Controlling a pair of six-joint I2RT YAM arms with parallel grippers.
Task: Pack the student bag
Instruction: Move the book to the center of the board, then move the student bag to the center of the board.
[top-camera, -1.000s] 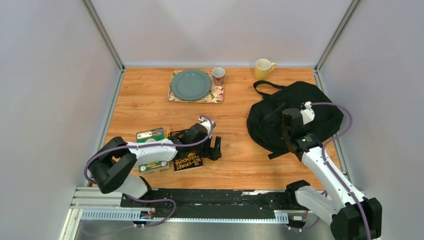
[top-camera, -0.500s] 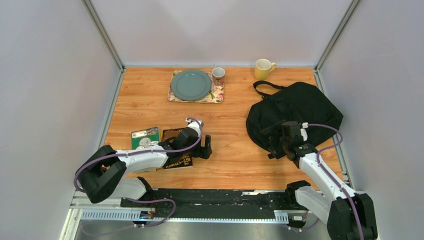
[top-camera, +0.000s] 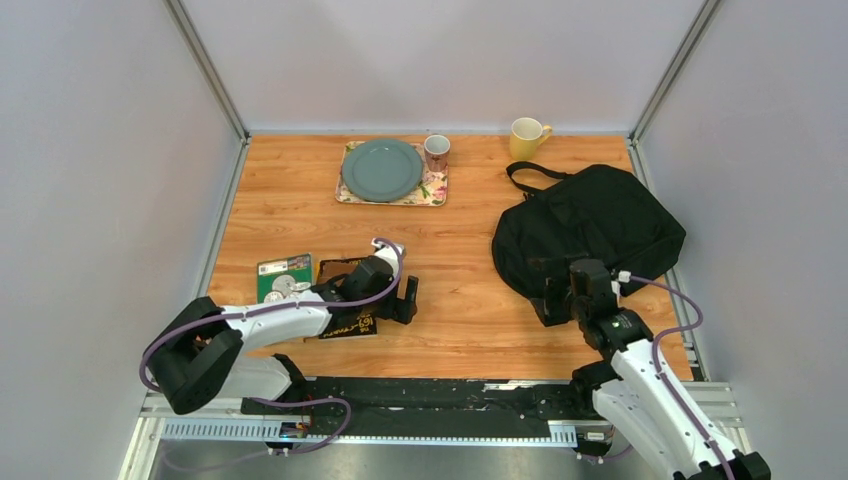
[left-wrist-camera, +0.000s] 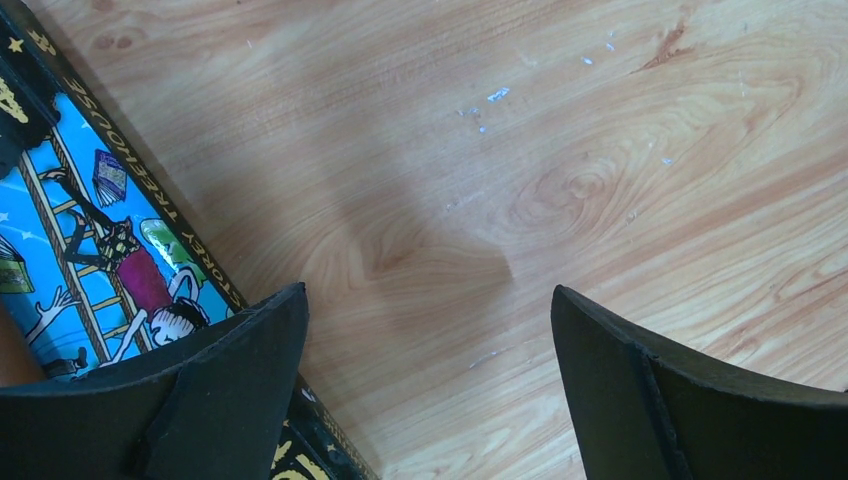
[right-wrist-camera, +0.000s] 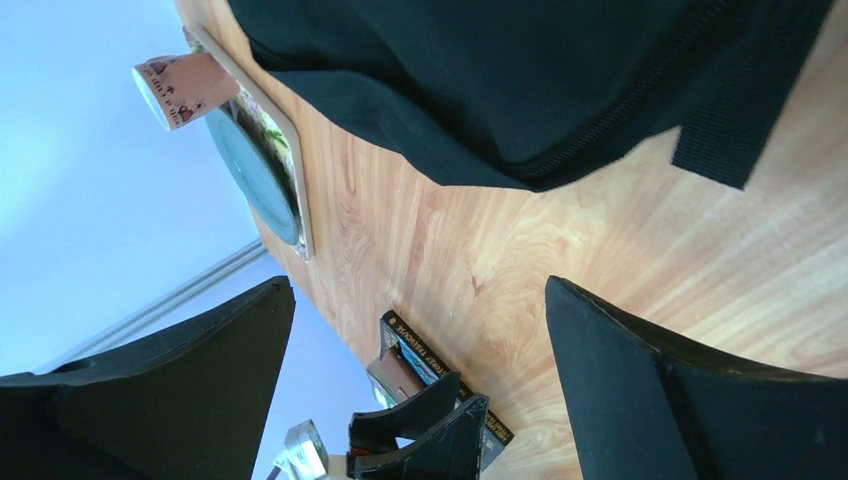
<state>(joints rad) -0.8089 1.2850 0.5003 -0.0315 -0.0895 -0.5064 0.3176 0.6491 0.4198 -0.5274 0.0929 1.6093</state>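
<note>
On the bench (top-camera: 470, 260) the student bag (top-camera: 590, 235) lies at the right, with a mug (top-camera: 527, 137) behind it at the far edge; left of the mug a tray (top-camera: 438, 190) carries a plate (top-camera: 382, 169) and, at its far right corner, a cup (top-camera: 437, 152). Toward the near left a book (top-camera: 345, 300) lies flat, a green one (top-camera: 285, 277) just beside it on the left. The left gripper (top-camera: 405, 298) is at the book's right edge, the right gripper (top-camera: 556, 297) just before the bag's near edge
</note>
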